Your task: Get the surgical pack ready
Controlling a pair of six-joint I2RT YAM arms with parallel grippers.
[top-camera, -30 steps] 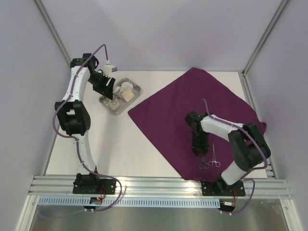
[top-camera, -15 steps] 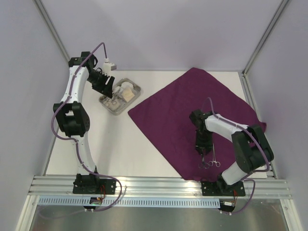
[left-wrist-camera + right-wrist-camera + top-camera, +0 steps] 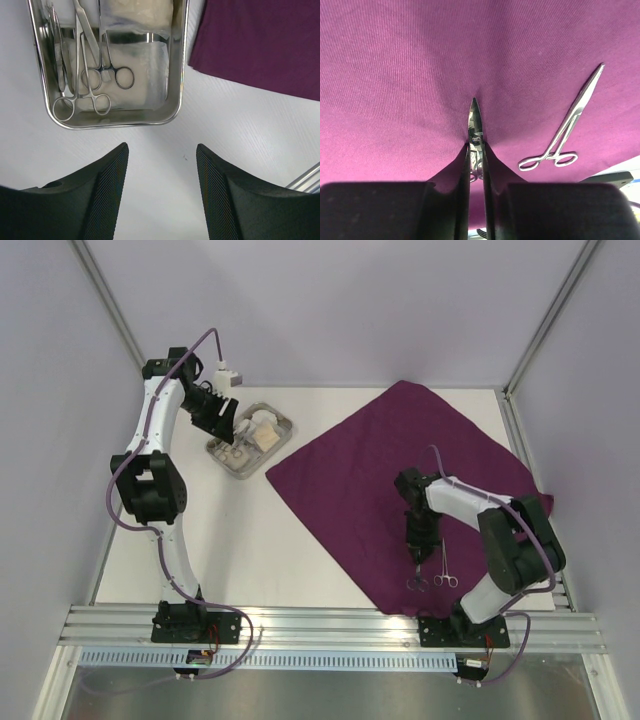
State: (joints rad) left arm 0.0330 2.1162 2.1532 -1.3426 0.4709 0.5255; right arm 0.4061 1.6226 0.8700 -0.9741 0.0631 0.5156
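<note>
Now: right pincer (image 3: 475,150) closed on steel scissors (image 3: 475,122). Fingers (image 3: 462,170) pinch their shank, and the pointed tip leads away from the wrist. The scissors sit low over the purple cloth (image 3: 420,60), which shows a small crease running up from the tip.

A clamp (image 3: 565,135) lies flat on the cloth just to the right of the held scissors, not touching them. It is angled, with its ring handles toward the cloth's near edge. In the top view both tools are close to the cloth's near corner, on the right-arm side.

Left pincer (image 3: 161,150) is open, jaws wide apart and holding nothing. It hovers over the bare white table (image 3: 240,130) off the cloth's left edge.

The steel tray (image 3: 177,100) rests on the table just beyond the pincer, near the cloth's left corner with a strip of table between them. Inside are two ring-handled clamps (image 3: 92,75) side by side, rings toward the near rim. White gauze pads (image 3: 142,70) fill the side of the tray nearer the cloth.
</note>
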